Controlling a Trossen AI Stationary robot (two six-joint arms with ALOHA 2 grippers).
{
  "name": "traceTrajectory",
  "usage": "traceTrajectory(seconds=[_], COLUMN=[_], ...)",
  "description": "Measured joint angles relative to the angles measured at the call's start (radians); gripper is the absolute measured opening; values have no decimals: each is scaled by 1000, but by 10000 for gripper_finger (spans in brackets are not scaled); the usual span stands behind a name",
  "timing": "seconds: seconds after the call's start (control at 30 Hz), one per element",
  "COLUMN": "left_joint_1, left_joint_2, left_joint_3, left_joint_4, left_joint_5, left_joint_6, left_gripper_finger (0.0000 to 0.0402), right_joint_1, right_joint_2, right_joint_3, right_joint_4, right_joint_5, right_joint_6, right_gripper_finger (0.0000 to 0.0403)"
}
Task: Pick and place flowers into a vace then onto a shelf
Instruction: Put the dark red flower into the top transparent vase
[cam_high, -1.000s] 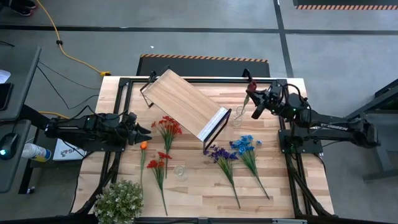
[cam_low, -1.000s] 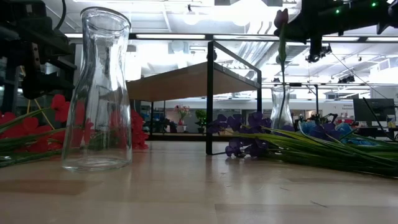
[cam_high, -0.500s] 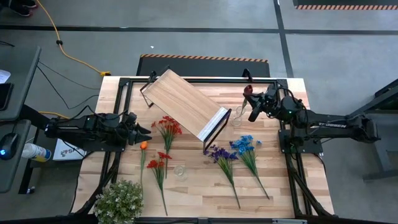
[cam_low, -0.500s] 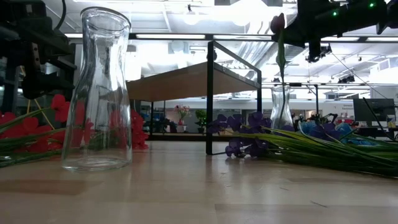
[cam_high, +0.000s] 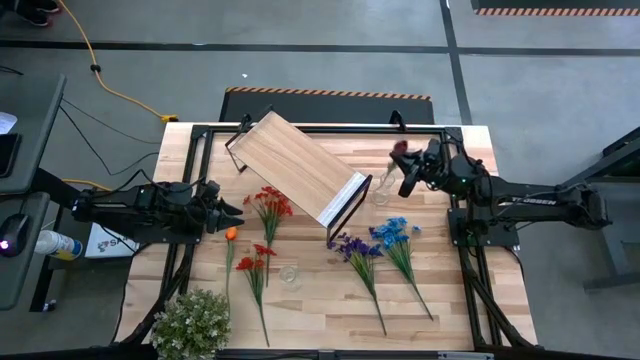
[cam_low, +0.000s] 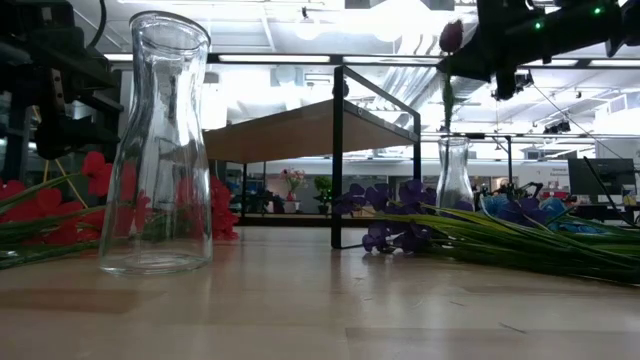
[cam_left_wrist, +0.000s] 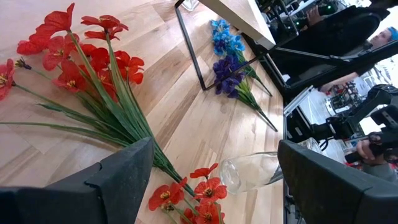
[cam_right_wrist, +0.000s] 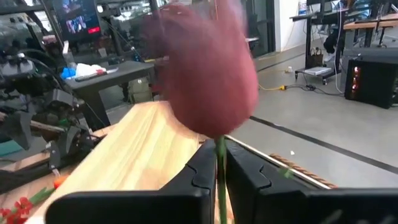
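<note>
My right gripper is at the far right of the table, shut on a dark red flower. It is beside a small glass vase that stands by the right end of the shelf. The bloom is up and the stem hangs toward the vase's mouth. Red, orange, purple and blue flowers lie flat on the table. My left gripper waits open at the left, by the red flowers. My right gripper has the dark red flower's stem between its two fingers, just below the bloom. The fingers come level from the table's right side and lie across the stem. The flower stands about upright, bloom on top, clear of the table.
A second, empty glass vase stands near the front middle, and looms large in the low view. A bushy pale plant sits at the front left corner. The shelf lies slantwise across the far middle.
My right gripper has carried the dark red flower a little toward the shelf and the vase. The bloom has swung slightly and its stem now hangs over the vase's mouth.
</note>
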Motion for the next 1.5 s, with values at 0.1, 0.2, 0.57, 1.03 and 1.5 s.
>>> traceTrajectory(seconds=[0.1,0.2,0.57,1.03,1.5], left_joint_1=[0,0,0,0,0], left_joint_2=[0,0,0,0,0], left_joint_3=[0,0,0,0,0], left_joint_4=[0,0,0,0,0], left_joint_5=[0,0,0,0,0], left_joint_6=[0,0,0,0,0], left_gripper_finger=[376,376,376,376,376], right_joint_1=[0,0,0,0,0], right_joint_2=[0,0,-1,-2,-73], right_joint_3=[0,0,0,0,0], right_joint_4=[-17,-31,-29,-22,-112], right_joint_5=[0,0,-8,-57,-53], right_joint_6=[24,38,49,47,53], right_gripper_finger=[30,38,90,163,222])
